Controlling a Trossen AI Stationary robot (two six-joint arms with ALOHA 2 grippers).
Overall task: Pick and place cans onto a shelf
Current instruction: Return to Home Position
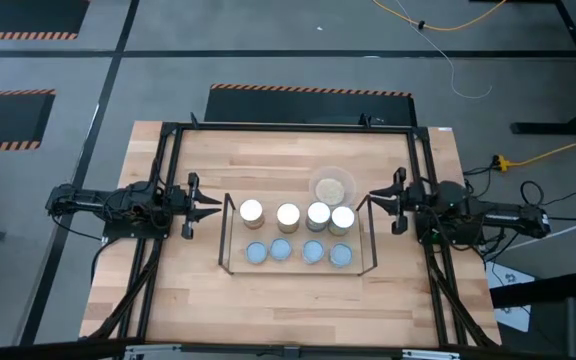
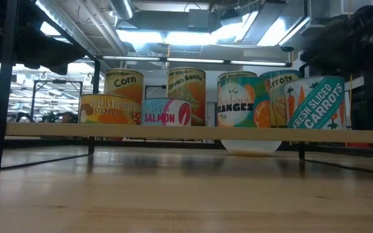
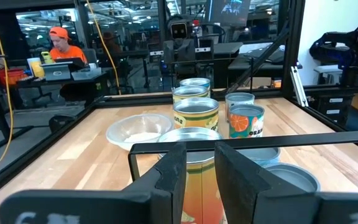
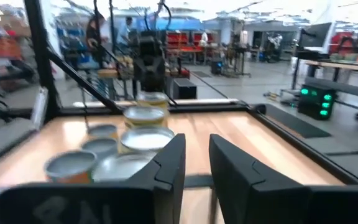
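A wooden table (image 1: 288,300) fills the middle of the high view, edged by a big black frame (image 1: 288,128). Beyond the table's right side, the left wrist view shows a person (image 3: 61,46) in an orange cap and top sitting at a desk in the room behind.

The two dark arms lie level over the table's left and right edges, pointing inward at each other, with the wire shelf (image 1: 298,271) between them. The shelf is a low black rod rack standing at the middle of the table. In the low view its top sits raised above the boards.

A clear round dish (image 1: 332,186) rests on the table just beyond the shelf's far side, right of centre.

Eight cans stand upright on the shelf in two rows of four. The far row has white tops (image 1: 288,214), and its labels read Corn (image 2: 124,87), Green Beans (image 2: 186,90) and Carrots (image 2: 283,81). The near row has pale blue tops (image 1: 281,249), with Salmon (image 2: 166,111), Oranges (image 2: 243,103) and Fresh Sliced Carrots (image 2: 316,103) among its labels.

The left gripper (image 1: 213,208) hangs just beside the shelf's left end and the right gripper (image 1: 373,203) just beside its right end. Each has its fingers parted by a narrow gap and grips nothing
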